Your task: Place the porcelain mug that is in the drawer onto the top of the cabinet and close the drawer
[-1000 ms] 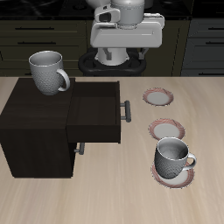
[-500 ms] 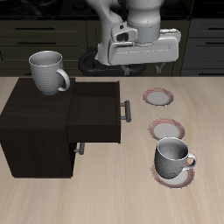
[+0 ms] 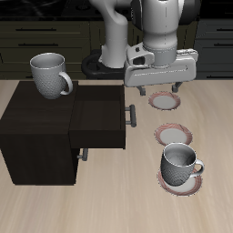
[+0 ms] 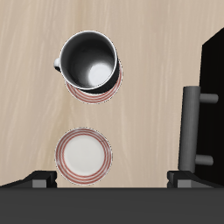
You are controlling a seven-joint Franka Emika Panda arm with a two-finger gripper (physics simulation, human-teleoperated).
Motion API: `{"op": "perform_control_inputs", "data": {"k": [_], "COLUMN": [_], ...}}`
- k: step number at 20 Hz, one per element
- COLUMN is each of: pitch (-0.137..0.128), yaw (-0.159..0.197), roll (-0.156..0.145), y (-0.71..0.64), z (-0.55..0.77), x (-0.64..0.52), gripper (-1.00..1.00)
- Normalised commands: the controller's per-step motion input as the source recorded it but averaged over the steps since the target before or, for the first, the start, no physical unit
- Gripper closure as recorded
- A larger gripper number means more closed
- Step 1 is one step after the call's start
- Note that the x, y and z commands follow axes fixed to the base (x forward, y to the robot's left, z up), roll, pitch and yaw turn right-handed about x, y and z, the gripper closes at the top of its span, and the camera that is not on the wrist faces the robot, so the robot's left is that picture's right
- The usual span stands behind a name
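Note:
The porcelain mug [image 3: 50, 75] stands upright on the flat top of the dark cabinet [image 3: 32, 123], near its back edge. The drawer [image 3: 98, 123] is pulled out and looks empty, its grey bar handle [image 3: 131, 116] facing the saucers. My gripper [image 3: 159, 89] hangs open and empty above the table beside the drawer's front, higher than the handle. In the wrist view the gripper [image 4: 112, 179] shows its fingertips [image 4: 39, 179] far apart, with the drawer's handle [image 4: 188, 127] off to one side and below it.
A smaller grey mug [image 3: 180, 166] sits on a reddish-rimmed saucer near the table's front; it also shows in the wrist view [image 4: 89, 63]. Two empty saucers [image 3: 172, 136] [image 3: 165, 100] lie beside the drawer. A second small handle [image 3: 84, 153] sticks out lower on the cabinet.
The arm has swung forward and down from the table's back, bringing the open gripper over the saucers beside the drawer's handle. The mug and drawer have not moved.

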Motion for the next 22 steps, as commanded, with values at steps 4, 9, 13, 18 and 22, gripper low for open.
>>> {"op": "perform_control_inputs", "data": {"k": [4,9,13,18,22], "pitch": [0.039,0.044,0.053,0.033,0.005], "yaw": [0.009,0.022,-0.010,0.010,-0.018], "roll": [0.045,0.021,0.015,-0.004,-0.022], "y": [0.25,0.18,0.09,0.00,-0.29], "z": [-0.31,-0.37,-0.35,-0.26,-0.07], "x": [-0.02,0.05,0.12,0.09,0.03], "gripper": [-1.00,-1.00,-1.00,-1.00,-1.00]}}
